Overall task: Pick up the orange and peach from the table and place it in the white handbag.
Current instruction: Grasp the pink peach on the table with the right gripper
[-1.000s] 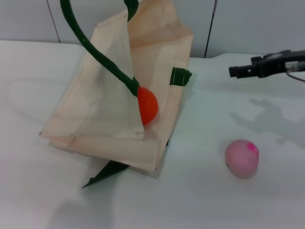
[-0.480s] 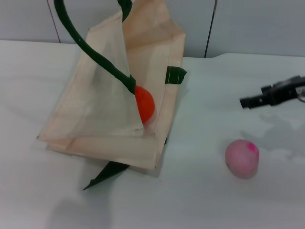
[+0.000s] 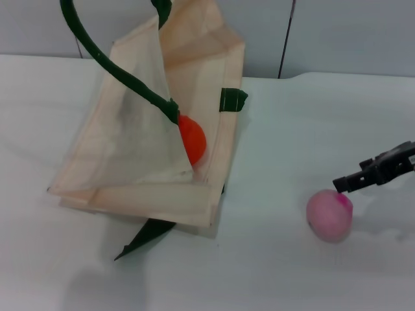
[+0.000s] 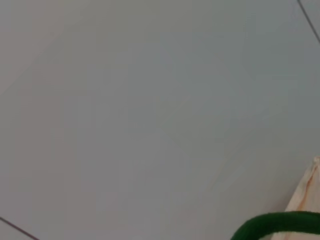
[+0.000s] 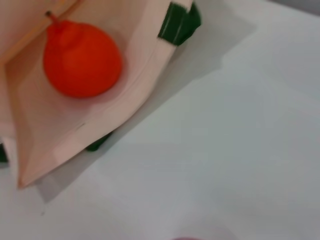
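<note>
The white handbag (image 3: pixel 130 162) lies on the table with its upper side lifted by a green handle (image 3: pixel 117 71) that runs out of the top of the head view. The orange (image 3: pixel 192 139) sits inside the bag's open mouth and also shows in the right wrist view (image 5: pixel 81 59). The peach (image 3: pixel 329 215) lies on the table at the right. My right gripper (image 3: pixel 343 183) hangs just above the peach's far upper edge. My left gripper is out of view; its wrist view shows only the handle (image 4: pixel 275 225) and a corner of the bag (image 4: pixel 307 195).
A green tab (image 3: pixel 232 99) sticks out at the bag's right edge. A second green handle (image 3: pixel 146 236) lies flat under the bag's near corner. The white table (image 3: pixel 279 272) stretches between bag and peach. A grey wall (image 3: pixel 337 32) stands behind.
My right gripper has come down and nearer, from the far right to just above the peach. The bag's lifted side and handle have shifted slightly left. The peach has not moved.
</note>
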Available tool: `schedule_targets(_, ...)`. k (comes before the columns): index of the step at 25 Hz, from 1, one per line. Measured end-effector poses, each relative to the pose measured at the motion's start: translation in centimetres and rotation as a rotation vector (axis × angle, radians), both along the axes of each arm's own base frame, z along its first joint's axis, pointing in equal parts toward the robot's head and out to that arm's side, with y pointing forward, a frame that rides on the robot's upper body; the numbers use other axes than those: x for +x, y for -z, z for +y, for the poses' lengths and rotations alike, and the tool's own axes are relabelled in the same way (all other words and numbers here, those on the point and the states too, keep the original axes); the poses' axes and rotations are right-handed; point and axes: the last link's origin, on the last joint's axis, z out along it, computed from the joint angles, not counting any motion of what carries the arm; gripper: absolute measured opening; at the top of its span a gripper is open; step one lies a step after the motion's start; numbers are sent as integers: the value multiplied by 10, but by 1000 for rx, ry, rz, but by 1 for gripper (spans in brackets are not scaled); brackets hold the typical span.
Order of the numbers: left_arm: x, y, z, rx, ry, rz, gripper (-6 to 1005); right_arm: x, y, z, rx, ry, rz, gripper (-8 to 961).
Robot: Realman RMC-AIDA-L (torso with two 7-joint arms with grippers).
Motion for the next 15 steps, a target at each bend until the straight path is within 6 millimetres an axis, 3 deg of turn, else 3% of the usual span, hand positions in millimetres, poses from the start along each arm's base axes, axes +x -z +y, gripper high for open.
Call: schedule_targets(15, -3, 0, 1, 3, -14, 13, 123, 3, 26, -11, -129, 36, 13, 857)
